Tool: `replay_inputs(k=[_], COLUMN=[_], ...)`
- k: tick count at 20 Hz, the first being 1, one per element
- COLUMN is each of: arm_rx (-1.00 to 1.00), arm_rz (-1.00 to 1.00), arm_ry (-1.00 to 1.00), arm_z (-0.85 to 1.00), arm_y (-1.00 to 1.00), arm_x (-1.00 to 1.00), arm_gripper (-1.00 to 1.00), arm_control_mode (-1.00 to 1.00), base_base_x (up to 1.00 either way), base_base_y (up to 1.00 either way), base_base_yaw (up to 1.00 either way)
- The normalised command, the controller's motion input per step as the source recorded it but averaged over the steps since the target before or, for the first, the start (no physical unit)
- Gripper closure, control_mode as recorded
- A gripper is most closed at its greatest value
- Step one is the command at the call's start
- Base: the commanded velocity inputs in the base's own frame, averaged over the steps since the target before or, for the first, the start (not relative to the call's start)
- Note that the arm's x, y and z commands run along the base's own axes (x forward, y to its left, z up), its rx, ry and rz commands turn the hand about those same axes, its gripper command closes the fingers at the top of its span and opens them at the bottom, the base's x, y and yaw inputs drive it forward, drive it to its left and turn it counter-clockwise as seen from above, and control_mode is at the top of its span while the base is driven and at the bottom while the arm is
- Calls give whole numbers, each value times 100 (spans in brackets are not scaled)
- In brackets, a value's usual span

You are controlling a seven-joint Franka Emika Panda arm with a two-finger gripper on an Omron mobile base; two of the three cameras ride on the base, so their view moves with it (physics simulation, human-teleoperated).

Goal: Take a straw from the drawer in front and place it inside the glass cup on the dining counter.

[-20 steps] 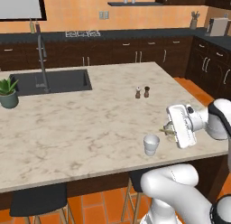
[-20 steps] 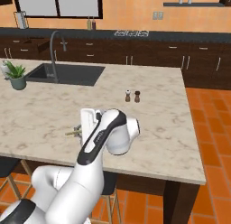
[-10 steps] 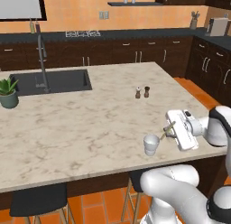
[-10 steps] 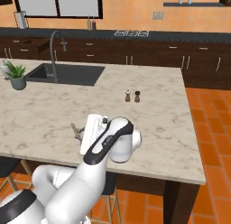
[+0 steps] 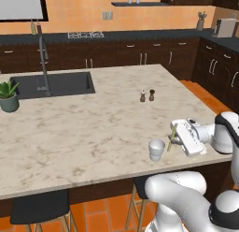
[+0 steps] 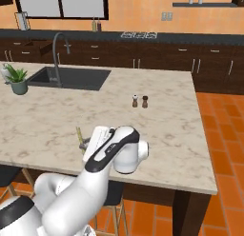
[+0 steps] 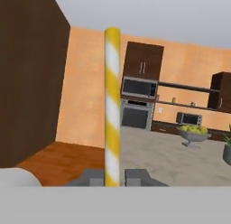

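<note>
The fingers (image 7: 112, 177) are closed tight on the straw (image 7: 112, 105), which in the hand view rises straight up from between the two dark tips as a yellow stick with pale stripes, its top end free in the air. In the left base view the white hand reaches in from the right over the near right corner of the dining counter (image 5: 88, 128), and the straw (image 5: 172, 138) sticks out at the hand's front, tilted a little off upright, its lower end well above the marble surface. The glass cup (image 5: 156, 150) stands upright on that surface just beside the straw, on the side away from the hand, close to the near edge; straw and cup look apart, with a narrow gap between them, and the straw is outside the cup. In the right base view the arm's white forearm covers the cup's place, and the straw (image 6: 79, 135) shows as a short yellow tip leaning up just past the hand. Farther back on the surface two small shakers (image 5: 147, 95) stand side by side, well apart from the hand. A potted plant (image 5: 8, 95) sits at the far left beside the sink (image 5: 53, 83) with its tall faucet (image 5: 44, 62).
</note>
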Motion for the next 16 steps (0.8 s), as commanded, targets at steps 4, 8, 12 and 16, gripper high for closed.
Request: replay_inputs(k=[4,8,12,16], arm_rx=[0,0,0,0], arm_rz=[0,0,0,0], arm_ry=[24,12,7,4], arm_z=[-17,-19,-5,-4], arm_y=[0,-5,-11,-8], arm_x=[16,29,22,15], arm_gripper=[100,100,100,100], arm_control_mode=[-100,-100,-100,-100], base_base_x=[0,0,0,0], base_base_y=[0,0,0,0], base_base_yaw=[0,0,0,0])
